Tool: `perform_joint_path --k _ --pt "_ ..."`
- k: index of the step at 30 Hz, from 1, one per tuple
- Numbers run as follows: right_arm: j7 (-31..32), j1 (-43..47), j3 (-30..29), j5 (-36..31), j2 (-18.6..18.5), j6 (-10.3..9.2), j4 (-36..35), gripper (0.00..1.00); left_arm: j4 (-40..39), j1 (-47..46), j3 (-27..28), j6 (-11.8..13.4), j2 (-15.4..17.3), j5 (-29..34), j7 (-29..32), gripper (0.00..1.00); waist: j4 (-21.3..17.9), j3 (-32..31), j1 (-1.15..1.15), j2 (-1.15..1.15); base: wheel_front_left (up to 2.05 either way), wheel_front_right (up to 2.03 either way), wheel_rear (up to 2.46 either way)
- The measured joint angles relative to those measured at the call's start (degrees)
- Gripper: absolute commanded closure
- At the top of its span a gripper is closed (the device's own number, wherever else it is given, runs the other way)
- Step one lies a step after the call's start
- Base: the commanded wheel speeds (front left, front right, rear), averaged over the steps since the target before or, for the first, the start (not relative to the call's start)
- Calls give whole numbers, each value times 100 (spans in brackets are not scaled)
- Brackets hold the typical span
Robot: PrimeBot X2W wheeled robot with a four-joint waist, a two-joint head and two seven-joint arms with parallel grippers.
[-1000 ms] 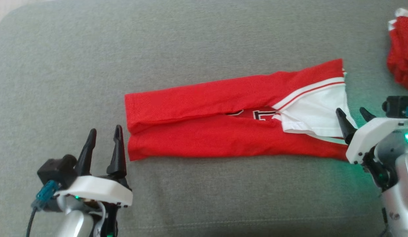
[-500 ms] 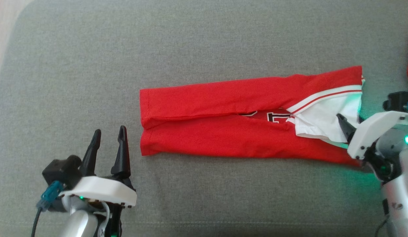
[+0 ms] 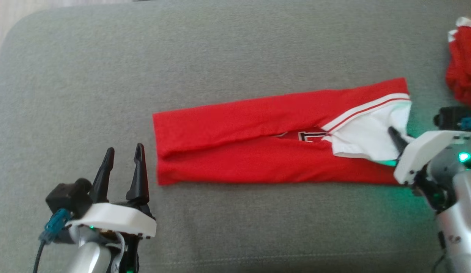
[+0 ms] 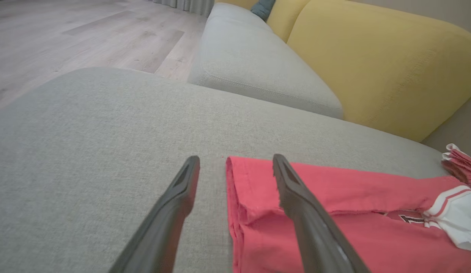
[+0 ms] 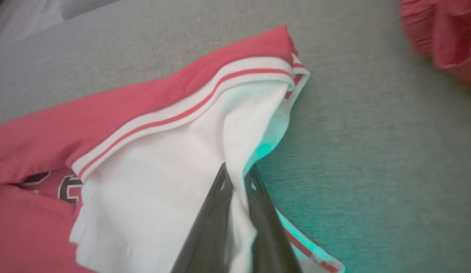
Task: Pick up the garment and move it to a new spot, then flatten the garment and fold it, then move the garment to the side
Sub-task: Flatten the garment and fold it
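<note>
Right wrist view, right fingers (image 5: 210, 223), apart before, now pinching garment (image 5: 117, 110), left fingers (image 3: 137, 178) spread

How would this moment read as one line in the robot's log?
garment: folded strip on cushion | right gripper: shut on garment's white end | left gripper: open, near other end

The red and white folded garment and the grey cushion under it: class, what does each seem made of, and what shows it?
Red and white folded garment: probably soft knit jersey cloth, matt; it creases limply and its striped band looks ribbed. Grey cushion: seemingly woven upholstery fabric, matt, with fine flecked weave and a stitched seam.
</note>
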Motion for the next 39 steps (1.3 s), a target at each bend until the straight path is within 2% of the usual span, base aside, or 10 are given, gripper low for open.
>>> perform_joint_path --k 8,14,18,23,30,39 --pt "-40 112 -359 78 -486 0 -597 100 -134 13 -4 48 35 42 13 0 -334 -108 0 0 0 0 0" --pt "174 655 -388 346 -464 0 -1545 100 -148 21 -11 62 67 42 58 0 -464 -220 0 0 0 0 0" --pt "375 928 10 646 -255 0 -2466 100 -156 21 -32 80 75 42 99 0 -424 -281 0 0 0 0 0" --pt "566 1035 632 873 -86 0 -3034 100 -159 20 -47 79 77 42 99 0 -249 -300 0 0 0 0 0" --pt "559 1031 1533 1123 334 0 -2970 100 -133 19 -79 42 65 42 97 0 116 -333 0 0 0 0 0" --pt "-46 436 2138 1207 881 0 -1628 100 -90 4 -167 37 51 42 94 0 601 -274 0 0 0 0 0"
